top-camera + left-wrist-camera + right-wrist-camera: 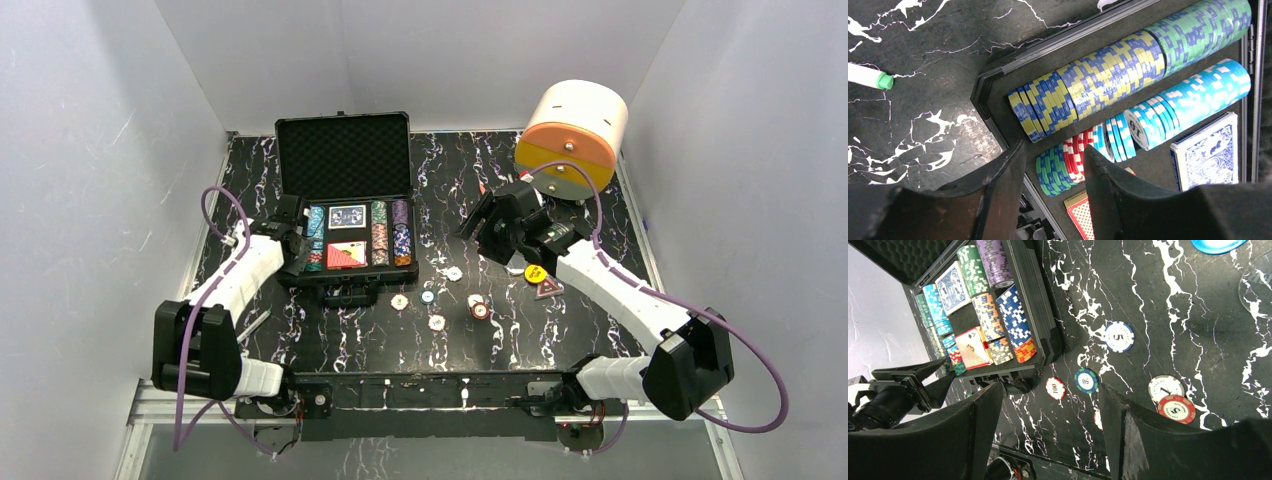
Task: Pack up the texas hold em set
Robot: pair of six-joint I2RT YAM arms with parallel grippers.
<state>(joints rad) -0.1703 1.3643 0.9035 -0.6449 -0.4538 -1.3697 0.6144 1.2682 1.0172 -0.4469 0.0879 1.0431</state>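
The black case (345, 150) lies open at the back left, its foam slots holding rows of striped chips (1108, 75), a blue card deck (1208, 152) and a red deck (1083, 212). My left gripper (287, 222) hovers over the case's front-left corner. In the left wrist view this gripper (1054, 147) is open above a short green and red chip row (1065, 162), holding nothing. Several loose chips (436, 322) lie on the table in front of the case, with a yellow dealer button (534, 272) further right. My right gripper (482, 232) hangs open and empty (1050, 386) above them.
A big white-and-orange cylinder (572, 140) lies at the back right. A white pen with a green cap (870, 77) rests on the table left of the case. A small triangular piece (547, 290) sits beside the yellow button. White walls close in on three sides.
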